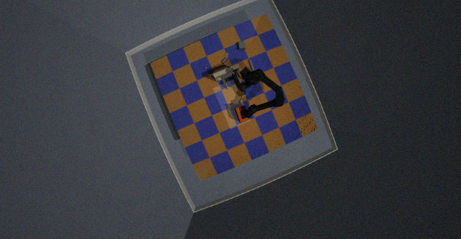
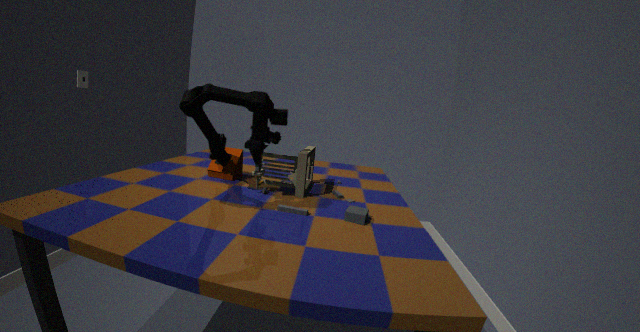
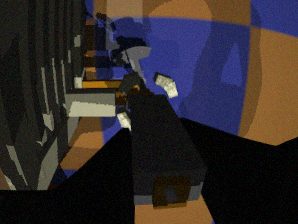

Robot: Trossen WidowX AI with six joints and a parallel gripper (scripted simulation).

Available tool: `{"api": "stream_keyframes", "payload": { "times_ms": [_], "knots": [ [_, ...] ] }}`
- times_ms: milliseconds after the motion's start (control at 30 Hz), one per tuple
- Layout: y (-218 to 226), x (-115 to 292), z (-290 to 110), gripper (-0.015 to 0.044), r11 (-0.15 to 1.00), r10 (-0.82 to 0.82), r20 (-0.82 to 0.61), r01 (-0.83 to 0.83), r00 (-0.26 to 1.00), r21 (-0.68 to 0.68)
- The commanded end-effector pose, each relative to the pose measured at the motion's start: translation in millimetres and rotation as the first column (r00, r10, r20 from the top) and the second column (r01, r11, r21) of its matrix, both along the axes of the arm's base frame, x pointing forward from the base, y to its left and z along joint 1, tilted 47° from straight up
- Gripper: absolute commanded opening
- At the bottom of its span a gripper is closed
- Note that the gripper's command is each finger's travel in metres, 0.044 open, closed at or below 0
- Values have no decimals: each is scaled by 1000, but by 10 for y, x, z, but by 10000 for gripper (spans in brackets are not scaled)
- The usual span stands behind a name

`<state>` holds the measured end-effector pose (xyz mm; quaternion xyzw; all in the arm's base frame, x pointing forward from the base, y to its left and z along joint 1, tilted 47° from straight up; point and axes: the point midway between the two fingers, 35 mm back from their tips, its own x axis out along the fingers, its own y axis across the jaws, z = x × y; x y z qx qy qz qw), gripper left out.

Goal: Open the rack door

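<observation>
The rack's pale frame (image 2: 301,174) (image 1: 220,75) stands upright on the checkered table (image 2: 340,282) (image 1: 241,158). The slatted door (image 2: 279,170) (image 3: 45,75) stands far out from the frame, toward the arm's base; its exact angle cannot be told. My gripper (image 2: 258,168) (image 3: 153,131) points down at the door's free edge and is shut on the upright handle. Its pale fingertips show on both sides in the wrist view. The handle is mostly hidden between the fingers, and its turn cannot be read clearly.
A grey block (image 1: 241,45) (image 2: 356,215) and a low grey bar (image 1: 251,65) (image 2: 292,210) lie on the table near the rack. A small thin item (image 1: 225,58) lies close to the frame. The arm's orange base (image 1: 238,114) (image 2: 235,158) stands beyond the door's free edge.
</observation>
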<state>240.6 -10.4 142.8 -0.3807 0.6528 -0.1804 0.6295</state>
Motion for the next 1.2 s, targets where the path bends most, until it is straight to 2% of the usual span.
{"api": "stream_keyframes", "payload": {
  "times_ms": [0, 133, 467, 500, 1167],
  "knots": [
    [-17, 11, 14, 10, 1000, 7, -6, -7, 1000, -6],
    [-17, 11, 14, 10, 1000, 7, -6, -7, 1000, -6],
    [-17, 11, 14, 273, 1000, 7, -6, -7, 1000, -6],
    [-17, 11, 14, 283, 1000, 7, -6, -7, 1000, -6],
    [221, -15, 234, 283, 995, 98, 3, -98, 995, 25]
  ]
}}
